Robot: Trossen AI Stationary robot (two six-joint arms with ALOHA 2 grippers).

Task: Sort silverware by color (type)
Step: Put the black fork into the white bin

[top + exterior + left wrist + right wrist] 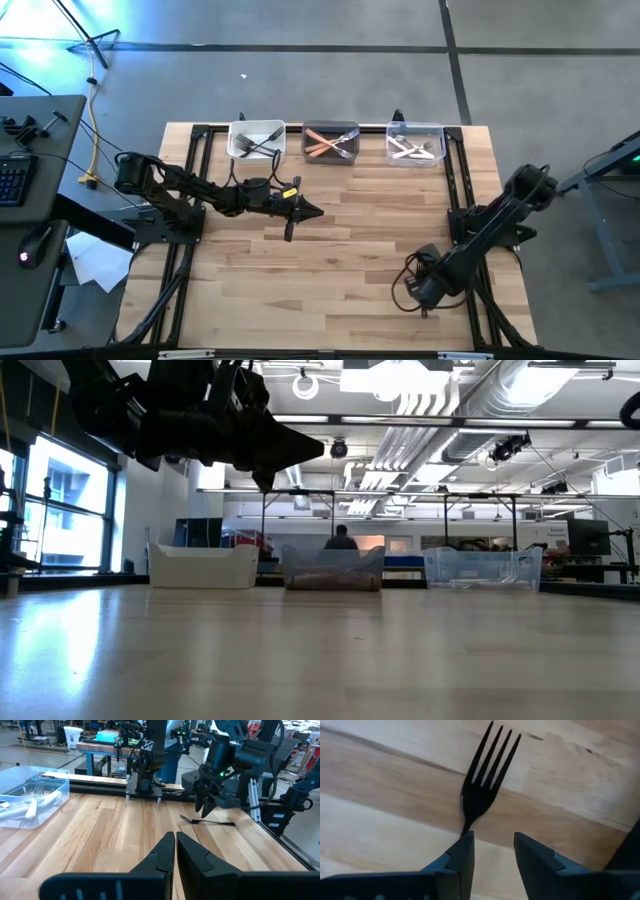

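Right under the right end effector (492, 852) there's a black fork (487, 775) lying flat on the counter (340, 260), near its right front corner, and the fingers are spread a little with nothing between them, one tip just at the fork's neck. The risk I see: the fork sits so flat on the wood that if the fingers close off-centre they'll just nudge or spin it instead of lifting it. Left end effector (310, 211) hangs mid-counter, clenched on nothing, with the white bin (257, 139), middle bin (331, 142) and clear bin (415, 143) lined up along the far edge, forks already inside.
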